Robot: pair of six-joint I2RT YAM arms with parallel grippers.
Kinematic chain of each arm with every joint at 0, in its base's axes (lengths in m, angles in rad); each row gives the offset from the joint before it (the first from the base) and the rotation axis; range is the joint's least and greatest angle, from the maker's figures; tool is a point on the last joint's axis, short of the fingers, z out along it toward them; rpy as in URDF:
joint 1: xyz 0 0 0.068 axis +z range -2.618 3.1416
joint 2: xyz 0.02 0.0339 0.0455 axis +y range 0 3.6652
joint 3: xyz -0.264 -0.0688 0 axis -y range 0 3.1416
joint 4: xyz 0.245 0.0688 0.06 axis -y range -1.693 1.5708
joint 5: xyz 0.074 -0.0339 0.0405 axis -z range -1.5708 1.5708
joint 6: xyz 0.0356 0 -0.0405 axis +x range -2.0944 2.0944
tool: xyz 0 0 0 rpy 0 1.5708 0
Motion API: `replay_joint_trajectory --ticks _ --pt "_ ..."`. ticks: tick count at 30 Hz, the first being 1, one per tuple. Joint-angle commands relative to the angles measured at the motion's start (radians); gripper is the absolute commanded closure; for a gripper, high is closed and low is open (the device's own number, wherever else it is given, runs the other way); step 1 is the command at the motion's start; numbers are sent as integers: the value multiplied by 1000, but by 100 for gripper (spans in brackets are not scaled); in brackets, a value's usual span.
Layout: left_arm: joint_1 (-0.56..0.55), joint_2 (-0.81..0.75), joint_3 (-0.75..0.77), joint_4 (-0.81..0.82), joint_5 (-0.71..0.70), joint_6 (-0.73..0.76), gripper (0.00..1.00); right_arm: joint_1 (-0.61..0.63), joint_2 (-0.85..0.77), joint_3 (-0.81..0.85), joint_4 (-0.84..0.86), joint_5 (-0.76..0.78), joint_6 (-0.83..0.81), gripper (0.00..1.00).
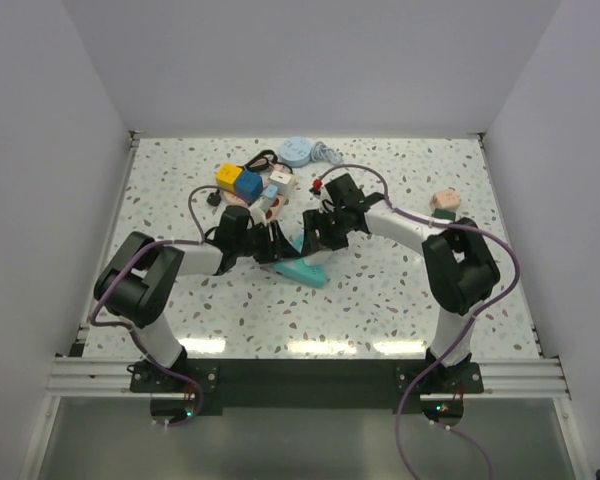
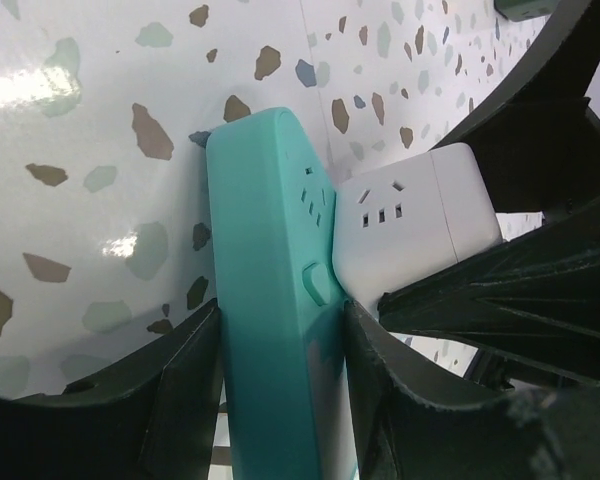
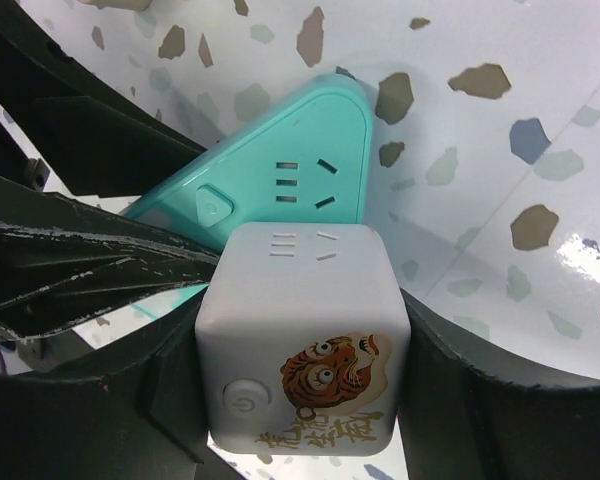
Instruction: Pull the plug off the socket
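My left gripper (image 1: 278, 248) (image 2: 280, 345) is shut on a teal triangular block (image 1: 304, 268) (image 2: 270, 250) with outlet slots and a button, its fingers on the two long sides. My right gripper (image 1: 318, 238) (image 3: 300, 365) is shut on a white cube plug (image 2: 412, 218) (image 3: 302, 320) with a tiger sticker and a power button. The cube sits tight against the teal block's (image 3: 280, 170) face. Both are just above the speckled table. A cream-beige strip with red round outlets (image 1: 263, 208) lies behind my left arm, partly hidden, with no gripper on it.
Behind the grippers stand a yellow block (image 1: 227, 177), a blue block (image 1: 248, 184) and a small white cube (image 1: 283, 181) among black cords. A pale blue disc (image 1: 297, 151) with a coiled cable (image 1: 328, 153) lies at the back. A pink piece (image 1: 443, 201) lies at the right.
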Motion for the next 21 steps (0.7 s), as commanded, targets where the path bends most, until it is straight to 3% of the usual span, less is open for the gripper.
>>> replay_joint_trajectory --ticks 1,4,9,15,19,21 --pt "-32 25 32 -104 -66 78 100 -53 -44 64 -37 -100 28 100" --pt "-30 31 32 -158 -120 87 100 -107 -77 89 -66 -122 40 100" --pt "-29 61 54 -195 -129 98 100 -170 -37 159 -119 -292 74 100" --pt "-30 78 83 -196 -118 90 100 -155 -66 219 -253 -27 14 100" --pt "-30 92 95 -196 -111 88 100 -175 -158 178 -216 45 11 100" --pt "-30 100 98 -198 -110 88 100 -217 -195 152 -183 1 25 100"
